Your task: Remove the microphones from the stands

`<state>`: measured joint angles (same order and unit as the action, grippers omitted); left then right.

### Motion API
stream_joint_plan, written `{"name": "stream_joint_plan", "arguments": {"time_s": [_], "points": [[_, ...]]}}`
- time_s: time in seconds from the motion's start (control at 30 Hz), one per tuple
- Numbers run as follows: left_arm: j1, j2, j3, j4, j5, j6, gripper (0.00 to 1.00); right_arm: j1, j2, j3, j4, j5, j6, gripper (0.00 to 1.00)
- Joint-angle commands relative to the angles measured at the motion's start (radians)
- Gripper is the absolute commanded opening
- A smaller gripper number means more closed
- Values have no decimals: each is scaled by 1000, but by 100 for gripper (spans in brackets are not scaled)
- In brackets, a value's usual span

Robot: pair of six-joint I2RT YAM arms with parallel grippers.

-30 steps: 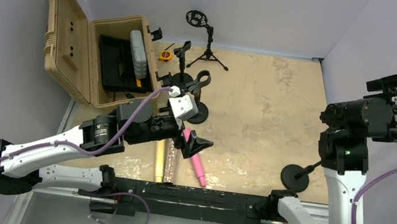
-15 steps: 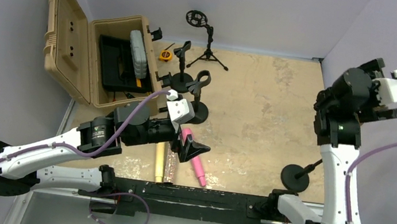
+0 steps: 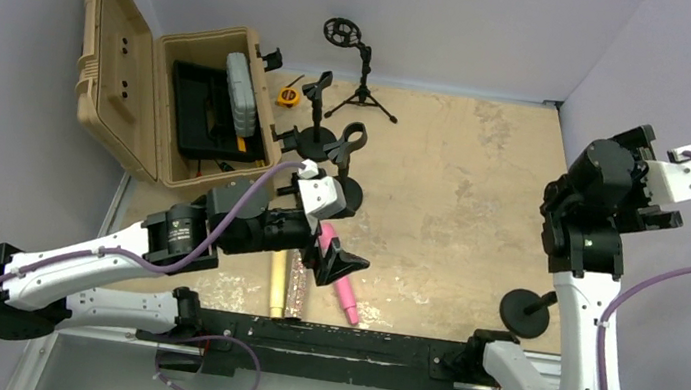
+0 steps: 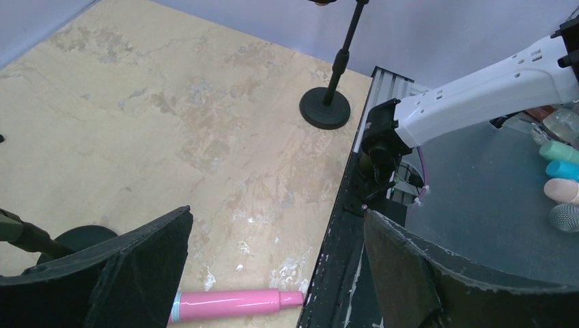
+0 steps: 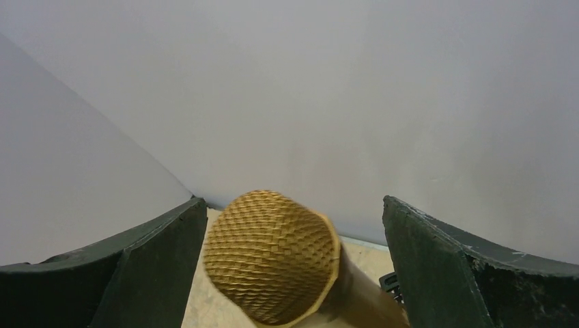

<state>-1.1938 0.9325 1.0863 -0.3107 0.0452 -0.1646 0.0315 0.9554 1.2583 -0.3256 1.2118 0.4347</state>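
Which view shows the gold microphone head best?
Right wrist: the gold microphone sits sharp and close inside the open right gripper, mesh clear. Top external hides it under the right arm. Left wrist shows only its stand, cut off at the top.

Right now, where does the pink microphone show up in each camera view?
Top external: the pink microphone lies near the front edge, left of centre, partly under the left gripper.
Left wrist: at the bottom edge, lying flat between the jaws.
Right wrist: not in it.
Shared landmark: the round black stand base, in the top and left wrist views.
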Motion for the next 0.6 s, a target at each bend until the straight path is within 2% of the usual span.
{"name": "stream_joint_plan", "arguments": {"time_s": [0.0,0.2,0.37,0.57], "points": [[-6,7,0,37,19,-10,93,-3,-23,-47,58,3,-51,99],[-6,12,-3,36,22,-12,93,-2,-91,-148,195,-49,-223,99],[-6,17,-6,36,28,-19,93,-2,-64,-150,198,-85,-232,98],[-6,16,-10,36,24,-18,93,-1,-11,-148,208,-69,-231,90]]}}
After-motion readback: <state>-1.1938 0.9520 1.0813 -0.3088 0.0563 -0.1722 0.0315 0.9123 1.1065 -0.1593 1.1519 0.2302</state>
